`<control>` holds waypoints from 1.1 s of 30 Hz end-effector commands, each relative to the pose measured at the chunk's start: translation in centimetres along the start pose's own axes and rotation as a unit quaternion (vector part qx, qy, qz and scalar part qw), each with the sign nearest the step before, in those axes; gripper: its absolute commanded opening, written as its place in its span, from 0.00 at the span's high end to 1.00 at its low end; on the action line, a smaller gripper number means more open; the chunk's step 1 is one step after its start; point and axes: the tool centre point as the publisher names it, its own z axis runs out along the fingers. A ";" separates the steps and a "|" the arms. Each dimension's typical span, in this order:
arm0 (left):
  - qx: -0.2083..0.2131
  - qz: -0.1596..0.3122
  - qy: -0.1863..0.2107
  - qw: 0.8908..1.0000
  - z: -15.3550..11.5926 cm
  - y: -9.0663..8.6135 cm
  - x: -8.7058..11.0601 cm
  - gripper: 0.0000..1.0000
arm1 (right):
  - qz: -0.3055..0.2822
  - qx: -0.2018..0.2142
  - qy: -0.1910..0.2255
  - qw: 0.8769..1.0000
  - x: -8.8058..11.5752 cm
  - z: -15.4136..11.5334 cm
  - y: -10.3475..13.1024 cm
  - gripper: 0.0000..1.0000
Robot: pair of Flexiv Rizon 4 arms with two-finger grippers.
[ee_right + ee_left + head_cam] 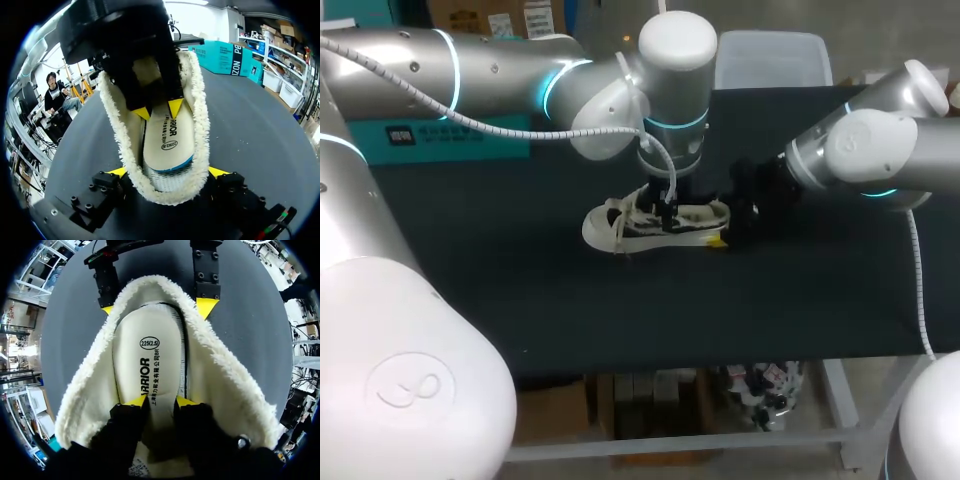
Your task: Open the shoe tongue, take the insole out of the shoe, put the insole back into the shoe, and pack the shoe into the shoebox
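Note:
A white low shoe [655,222] with a fleece lining lies on the black table, toe to the left. My left gripper [160,401] reaches down into its mouth. Its yellow fingertips [175,106] are slightly apart, open, resting on the cream printed insole [150,355], whose heel end is raised inside. My right gripper [168,172] sits at the heel, open wide. Its fingers [206,307] stand on either side of the fleece collar [200,115], close against it. The toe is visible to the left of the left gripper.
A clear plastic bin [775,58] stands at the table's far edge. A teal box [440,135] sits at the back left. Bare black tabletop [520,300] stretches in front of the shoe and to both sides.

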 end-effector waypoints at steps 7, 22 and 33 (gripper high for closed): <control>0.001 0.007 -0.012 1.000 9.8 -0.6 -2.2 0.64 | -0.001 0.000 0.002 1.000 0.1 0.4 -0.5 1.00; 0.021 0.017 -0.030 0.999 9.5 -1.2 -4.0 1.00 | -0.001 0.000 0.002 1.000 0.1 0.4 -0.5 1.00; 0.049 0.012 -0.033 0.998 6.2 -1.5 -3.1 1.00 | -0.001 0.000 0.002 1.000 0.1 0.4 -0.5 1.00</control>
